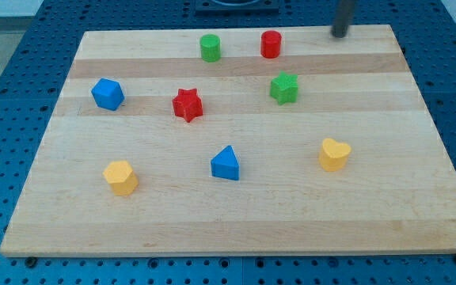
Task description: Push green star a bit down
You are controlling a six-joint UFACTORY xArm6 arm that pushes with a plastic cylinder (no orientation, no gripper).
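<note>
The green star (284, 88) lies on the wooden board (236, 222), right of centre in the upper half. My tip (339, 34) is at the board's top edge, up and to the right of the green star, well apart from it. The red cylinder (271, 44) stands above the star, to the left of my tip.
A green cylinder (210, 47) stands at the top centre. A red star (187, 104) lies left of the green star. A blue cube (108, 93) is at the left. A yellow block (120, 177), a blue triangle (226, 164) and a yellow heart (334, 153) lie in the lower half.
</note>
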